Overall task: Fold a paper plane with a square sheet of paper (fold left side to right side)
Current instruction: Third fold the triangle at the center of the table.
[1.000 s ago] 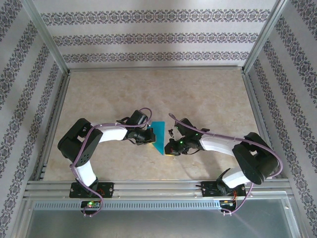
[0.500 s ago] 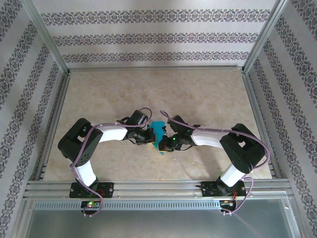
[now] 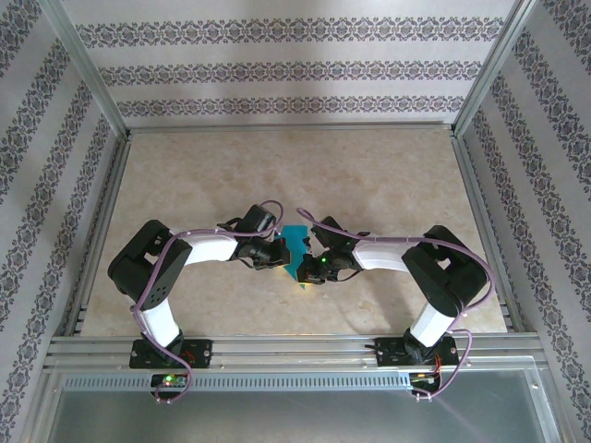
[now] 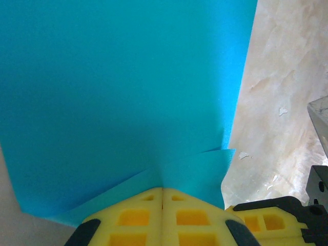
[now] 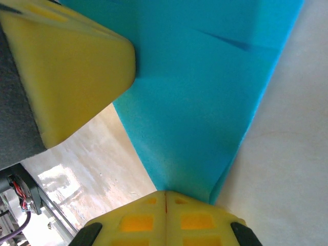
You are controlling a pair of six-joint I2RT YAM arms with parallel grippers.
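Top external view: left gripper [image 3: 279, 254] and right gripper [image 3: 303, 273] both clamp the teal paper sheet [image 3: 295, 237], jaws closed tight.

The right tool [image 3: 308, 270] has slid left onto the teal paper [image 3: 294, 238], its arm's elbow drawn inward.

Sheet of paper [image 4: 123, 87] plain teal-blue, no print; table [image 3: 369, 175] beige w/ cream marbling. L arm [image 3: 208, 247] & R arm [image 3: 392, 254] white + black, cables [image 3: 270, 203] lilac, finger pads [image 4: 138, 220] yellow w/ orange recesses. Walls [image 3: 277, 69] white w/ grey-purple floral bands; frame [image 3: 81, 57] silver.
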